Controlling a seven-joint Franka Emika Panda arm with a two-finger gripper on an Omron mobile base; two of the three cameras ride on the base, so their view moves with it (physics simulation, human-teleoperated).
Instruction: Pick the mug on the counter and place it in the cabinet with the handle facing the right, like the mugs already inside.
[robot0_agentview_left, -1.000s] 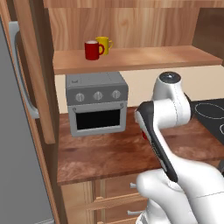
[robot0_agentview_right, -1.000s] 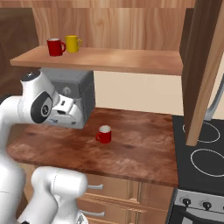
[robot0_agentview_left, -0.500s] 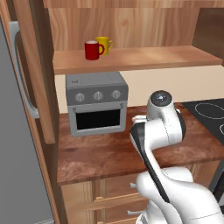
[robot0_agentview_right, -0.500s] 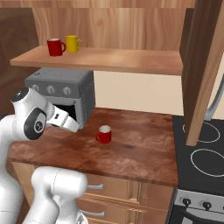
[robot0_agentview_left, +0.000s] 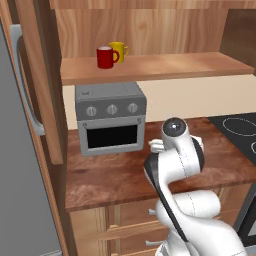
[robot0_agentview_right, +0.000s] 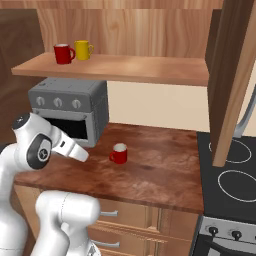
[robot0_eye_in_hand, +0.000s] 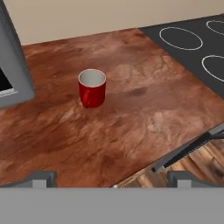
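- 1 red mug (robot0_eye_in_hand: 92, 88) seen upright on counter (robot0_eye_in_hand: 131, 118), upper left of hand view; handle (robot0_eye_in_hand: 86, 103) turned toward lens.
- 2 mugs counted on cabinet (robot0_agentview_right: 150, 30) shelf, upper left: 1 red mug on shelf (robot0_agentview_right: 62, 53), 1 yellow mug (robot0_agentview_right: 82, 49).
- 1 toaster oven (robot0_agentview_right: 70, 107) below.
- Gripper (robot0_eye_in_hand: 111, 179): tips wide apart, nothing held.

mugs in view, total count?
3. A red mug stands on the counter, right of the toaster oven. A second red mug and a yellow mug stand side by side on the cabinet shelf.
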